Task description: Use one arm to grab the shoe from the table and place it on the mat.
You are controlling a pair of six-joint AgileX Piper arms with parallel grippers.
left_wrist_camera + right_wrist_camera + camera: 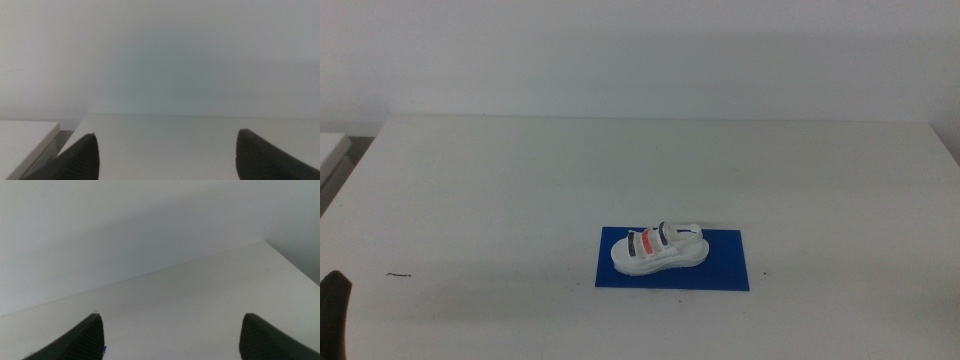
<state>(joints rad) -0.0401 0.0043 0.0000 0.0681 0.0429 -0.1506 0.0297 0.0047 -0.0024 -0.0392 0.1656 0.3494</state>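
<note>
The shoe (658,248), white with two dark grey straps and one red strap, lies on its sole on the dark blue mat (725,270), in front of the table's middle in the middle view. Nothing holds it. The left gripper (167,134) is open and empty; in the middle view only a dark part of it (332,315) shows at the bottom left edge, far from the shoe. The right gripper (171,315) is open and empty over bare table and is out of the middle view. The shoe shows in neither wrist view.
The white table (520,180) has a small dark scratch (398,274) near the front left. A second white surface (332,150) stands beyond the table's left edge and also shows in the left wrist view (25,137).
</note>
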